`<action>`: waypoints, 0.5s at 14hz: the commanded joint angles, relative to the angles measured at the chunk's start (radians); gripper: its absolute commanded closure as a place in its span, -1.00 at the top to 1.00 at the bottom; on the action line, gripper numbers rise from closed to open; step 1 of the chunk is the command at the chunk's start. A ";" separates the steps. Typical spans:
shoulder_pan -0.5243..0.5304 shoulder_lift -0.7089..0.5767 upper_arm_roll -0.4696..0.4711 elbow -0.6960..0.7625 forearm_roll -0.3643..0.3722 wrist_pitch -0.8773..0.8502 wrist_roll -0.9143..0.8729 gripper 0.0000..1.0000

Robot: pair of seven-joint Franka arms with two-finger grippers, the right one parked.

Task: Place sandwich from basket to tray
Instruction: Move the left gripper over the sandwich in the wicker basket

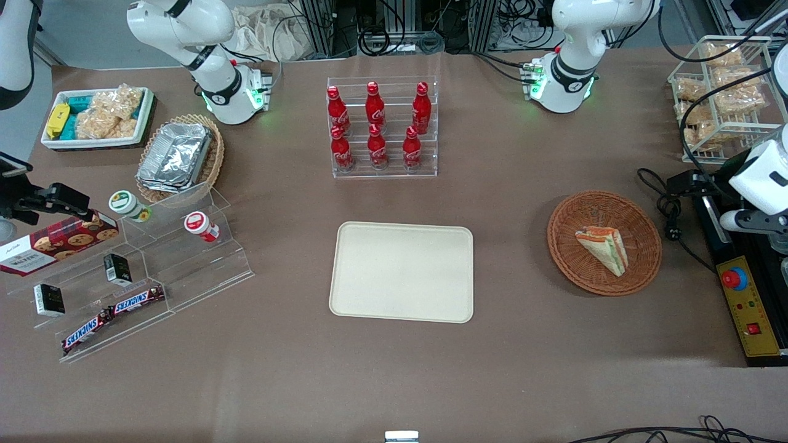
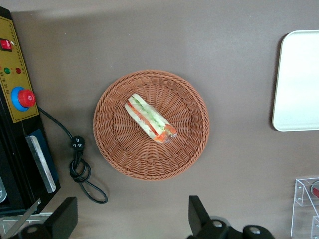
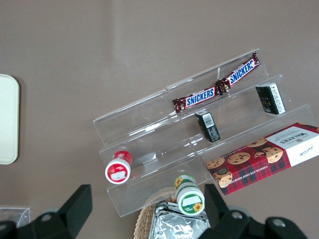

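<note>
Lying alone in the round reddish-brown wicker basket (image 1: 604,242) is one triangular clear-wrapped sandwich (image 1: 603,248), near the worktop's working-arm edge. One empty cream rectangular tray (image 1: 402,271) sits mid-worktop, well apart. Six red cola bottles (image 1: 377,126) stand in a clear rack. The gripper (image 2: 132,219) hovers above the basket, jaws spread.

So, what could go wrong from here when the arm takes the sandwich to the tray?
The gripper hangs open, well above the basket and off its centre.

1. The sandwich is a clear-wrapped wedge lying on its side; the fingers may slip on the wrap or squash the bread.
2. The light basket might lift or slide with a deep grasp.
3. The black cable lies beside the basket, where a low approach could possibly snag it.
</note>
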State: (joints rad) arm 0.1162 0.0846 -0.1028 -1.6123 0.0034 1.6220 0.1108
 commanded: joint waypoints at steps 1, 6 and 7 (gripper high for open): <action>0.002 0.009 -0.006 0.031 0.010 -0.034 -0.022 1.00; 0.008 -0.003 -0.005 -0.029 -0.010 -0.024 -0.292 1.00; 0.008 -0.008 -0.003 -0.040 -0.011 -0.021 -0.418 1.00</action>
State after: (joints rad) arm 0.1169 0.0868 -0.1026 -1.6263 0.0022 1.6039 -0.1235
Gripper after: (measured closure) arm 0.000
